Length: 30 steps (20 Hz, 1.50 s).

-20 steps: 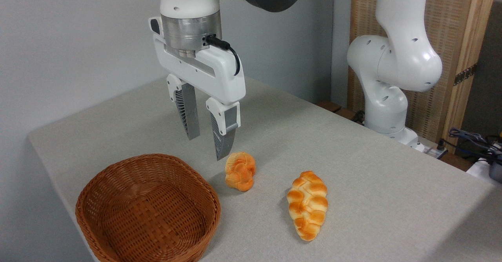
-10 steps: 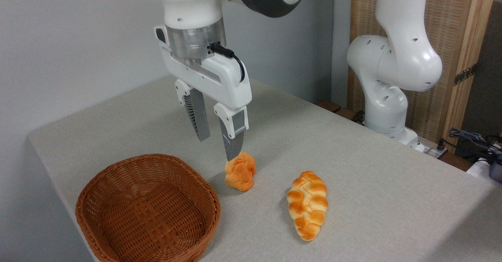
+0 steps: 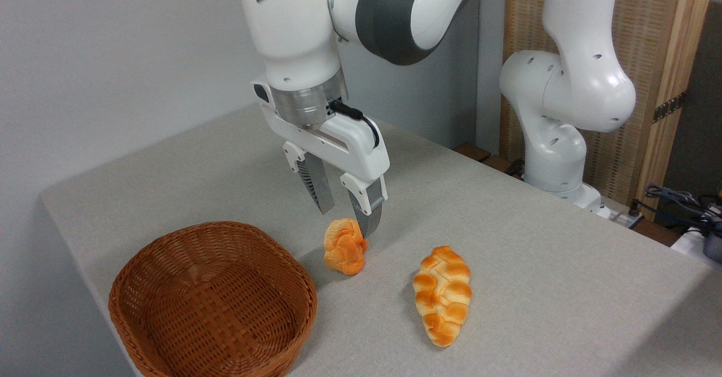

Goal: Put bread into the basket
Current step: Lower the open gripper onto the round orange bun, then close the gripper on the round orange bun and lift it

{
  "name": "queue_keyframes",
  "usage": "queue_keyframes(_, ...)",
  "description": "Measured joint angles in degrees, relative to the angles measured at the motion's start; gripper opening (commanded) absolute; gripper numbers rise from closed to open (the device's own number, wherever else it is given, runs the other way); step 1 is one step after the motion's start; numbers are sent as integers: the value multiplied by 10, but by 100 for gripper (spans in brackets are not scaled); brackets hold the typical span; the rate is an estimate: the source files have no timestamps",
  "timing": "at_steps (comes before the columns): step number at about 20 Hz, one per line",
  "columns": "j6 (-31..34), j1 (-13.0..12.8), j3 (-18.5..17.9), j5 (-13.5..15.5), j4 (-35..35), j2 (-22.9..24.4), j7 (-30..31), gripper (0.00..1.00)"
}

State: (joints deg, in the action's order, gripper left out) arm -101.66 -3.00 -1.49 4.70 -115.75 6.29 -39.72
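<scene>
table (image 3: pixel 536 264): grey cloth-like top, fills most of the view, grey wall behind on the left
arm (image 3: pixel 569 89): white Franka-type arm with dark grey joint band, base at the far right edge of the table, reaches over and down toward the middle
screen (image 3: pixel 665 55): woven panel in a light wood frame behind the arm base, right side
basket (image 3: pixel 169 264): brown wicker, shallow, rounded-rectangular, front left of the table, nothing inside, partly cut off by the bottom edge
gripper (image 3: pixel 347 220): white body, two grey ribbed fingers pointing down and tilted a bit right, fingers spread apart with a clear gap, gripping nothing; black cable loops at the wrist
fingers (image 3: pixel 318 188): left one ends above and behind the bun; right one comes down just at the bun's upper right edge, cannot tell if it touches
loaf (image 3: pixel 443 293): longer braided loaf, golden with pale creases, tapered toward the camera, lies flat on the table right of the bun, apart from it
bun (image 3: pixel 344 247): small knotted orange-golden bread, on the table just right of the basket's rim, not touching the rim, directly below the spread fingers, not in the basket
cables (image 3: pixel 682 202): dark tangle at the far right edge, off the table
writing: no brand, label or text readable anywhere
</scene>
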Motion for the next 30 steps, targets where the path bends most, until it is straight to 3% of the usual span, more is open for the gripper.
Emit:
queue_keyframes(11,-20,-23,4,1,-25,-33,1,97)
queue_keyframes(14,-30,-24,4,1,-25,-37,1,77)
queue_keyframes(16,-36,-24,4,1,-25,-39,1,51)
queue_keyframes(18,-37,-24,4,2,-25,-40,1,37)
queue_keyframes(20,-38,-24,4,3,-25,-41,1,31)
queue_keyframes(30,-38,-25,4,3,-25,-42,1,31)
